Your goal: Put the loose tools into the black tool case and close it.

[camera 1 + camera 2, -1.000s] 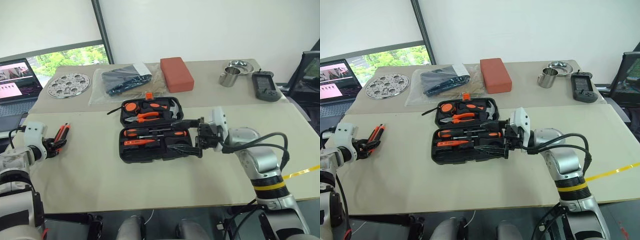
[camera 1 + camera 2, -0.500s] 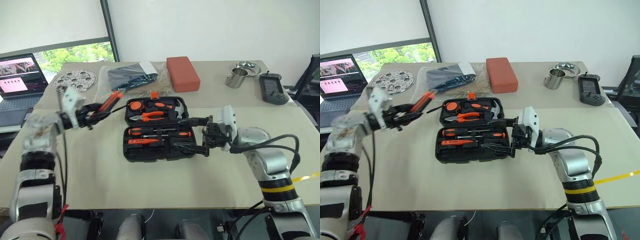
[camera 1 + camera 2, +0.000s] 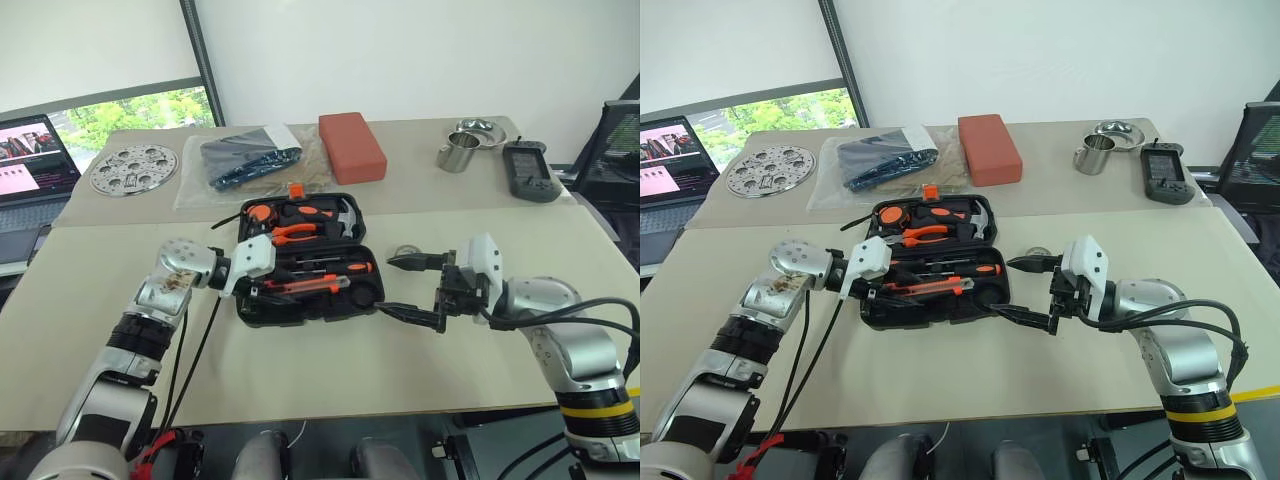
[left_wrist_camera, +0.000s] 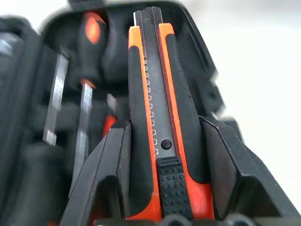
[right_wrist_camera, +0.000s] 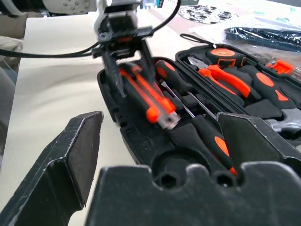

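Two robot hands work at the black tool case (image 3: 305, 262), which lies open at the middle of the pale surface (image 3: 300, 370), its lid half on the far side and its tray half on the near side. The left hand (image 3: 880, 285) pinches an orange-and-black utility knife (image 3: 930, 289) between its two black fingers and holds it lengthwise over the near half of the case, at the near edge of the tray, the blade end pointing right. Just beyond the knife, two orange-black-handled screwdrivers (image 3: 320, 268) lie in their moulded slots, and orange-handled pliers (image 3: 290, 232) sit in the far half beside a small orange latch (image 3: 296, 189) on the far rim. The right hand (image 3: 412, 288) hangs just right of the case with its fingers spread wide, pinching nothing, pointing left toward the tray. Along the far side of the surface, from left to right, stand a round perforated metal disc (image 3: 133, 168), a dark item in a clear plastic bag (image 3: 245, 160), a red rectangular block (image 3: 352, 147), a steel cup (image 3: 455, 154) and a dark handheld device (image 3: 528, 171). An open laptop (image 3: 30, 160) glows at the far left. No brand name or lettering can be read on the case or the tools.
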Available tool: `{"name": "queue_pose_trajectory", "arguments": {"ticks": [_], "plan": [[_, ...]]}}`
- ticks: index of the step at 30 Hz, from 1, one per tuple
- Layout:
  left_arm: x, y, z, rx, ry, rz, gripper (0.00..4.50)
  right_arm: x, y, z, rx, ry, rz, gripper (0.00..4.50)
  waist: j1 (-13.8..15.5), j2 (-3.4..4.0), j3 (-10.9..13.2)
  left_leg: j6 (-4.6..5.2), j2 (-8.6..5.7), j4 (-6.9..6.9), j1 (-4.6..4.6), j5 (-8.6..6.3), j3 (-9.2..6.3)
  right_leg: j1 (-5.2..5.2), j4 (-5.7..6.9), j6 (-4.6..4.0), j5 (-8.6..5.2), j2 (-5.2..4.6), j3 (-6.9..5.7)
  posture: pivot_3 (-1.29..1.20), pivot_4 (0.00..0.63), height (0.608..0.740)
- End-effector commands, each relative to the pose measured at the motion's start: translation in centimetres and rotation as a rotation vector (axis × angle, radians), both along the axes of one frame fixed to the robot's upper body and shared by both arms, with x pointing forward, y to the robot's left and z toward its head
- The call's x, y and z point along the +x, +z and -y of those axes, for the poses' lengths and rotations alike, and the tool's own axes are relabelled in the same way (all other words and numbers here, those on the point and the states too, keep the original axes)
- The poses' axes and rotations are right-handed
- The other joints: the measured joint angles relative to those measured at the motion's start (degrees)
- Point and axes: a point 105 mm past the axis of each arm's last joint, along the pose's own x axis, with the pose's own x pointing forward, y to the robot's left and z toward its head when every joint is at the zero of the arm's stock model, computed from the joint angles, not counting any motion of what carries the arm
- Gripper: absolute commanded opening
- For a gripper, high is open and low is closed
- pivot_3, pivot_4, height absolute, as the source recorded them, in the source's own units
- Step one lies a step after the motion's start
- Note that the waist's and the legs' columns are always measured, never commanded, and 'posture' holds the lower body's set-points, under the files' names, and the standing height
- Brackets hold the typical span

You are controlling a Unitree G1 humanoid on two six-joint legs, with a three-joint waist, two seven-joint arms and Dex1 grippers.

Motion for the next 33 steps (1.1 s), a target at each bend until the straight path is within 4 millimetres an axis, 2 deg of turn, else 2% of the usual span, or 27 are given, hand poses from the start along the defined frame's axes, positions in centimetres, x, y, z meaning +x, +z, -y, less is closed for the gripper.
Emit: {"name": "queue_pose_trajectory", "arguments": {"ticks": [1, 7, 16, 18, 19, 23, 29, 33], "plan": [[-0.2, 0.4, 0.2, 0.017, 0.01, 0.033, 1.73, -0.2, 1.6, 0.0, 0.014, 0.0, 0.057, 4.5, 0.09, 0.01, 0.0, 0.01, -0.01, 0.01, 0.0, -0.01, 0.0, 0.01, -0.01, 0.0, 0.0, -0.02, 0.0, 0.0, 0.15, 0.74], [-0.5, -0.3, 0.3, 0.062, 0.0, 0.007, 1.73, 0.3, 2.0, -0.2, 0.016, 0.002, 0.064, 4.5, 0.18, 0.01, -0.01, 0.04, -0.08, 0.02, -0.03, -0.02, -0.09, 0.05, -0.02, 0.0, 0.0, -0.07, -0.02, 0.0, 0.15, 0.74], [-0.1, -0.3, 0.5, 0.092, 0.0, -0.001, 1.73, 0.4, 2.1, -0.1, 0.01, -0.001, 0.073, 4.5, 0.23, 0.01, -0.01, 0.04, -0.09, 0.02, -0.03, -0.02, -0.12, 0.07, -0.01, 0.0, 0.0, -0.06, -0.04, 0.0, 0.15, 0.74], [0.0, -0.2, 0.5, 0.09, 0.004, 0.005, 2.74, 0.3, 2.1, -0.1, 0.009, -0.003, 0.073, 4.5, 0.25, 0.01, -0.01, 0.04, -0.09, 0.02, -0.03, -0.02, -0.13, 0.07, -0.02, 0.0, 0.0, -0.06, -0.03, 0.0, 0.15, 0.74], [0.1, 0.0, 0.5, 0.086, 0.005, 0.007, 2.98, 0.2, 2.0, -0.1, 0.009, -0.004, 0.072, 4.5, 0.31, 0.01, -0.01, 0.04, -0.09, 0.02, -0.03, -0.02, -0.13, 0.08, -0.02, 0.0, 0.0, -0.06, -0.04, 0.0, 0.15, 0.74], [0.0, 1.1, 1.0, 0.034, -0.014, -0.004, 4.46, 0.2, 2.0, -0.1, 0.009, -0.006, 0.072, 4.5, 0.26, 0.01, -0.01, 0.04, -0.1, 0.03, -0.04, -0.02, -0.15, 0.09, -0.02, 0.0, 0.0, -0.06, -0.04, 0.0, 0.15, 0.74], [0.1, 4.7, 2.2, -0.122, -0.014, 0.025, 4.46, 0.3, 2.0, -0.1, 0.008, -0.005, 0.075, 4.5, 0.15, 0.01, -0.01, 0.03, -0.08, 0.03, -0.05, -0.01, -0.17, 0.08, -0.02, 0.0, 0.0, -0.03, -0.04, 0.0, 0.15, 0.74], [0.8, 5.2, 2.1, -0.154, 0.025, 0.042, 4.46, 0.3, 1.9, -0.3, 0.009, 0.0, 0.076, 4.5, 0.13, 0.02, -0.01, 0.02, -0.09, 0.04, -0.03, -0.01, -0.18, 0.08, -0.01, 0.0, 0.0, -0.02, -0.04, 0.0, 0.15, 0.74]]}}
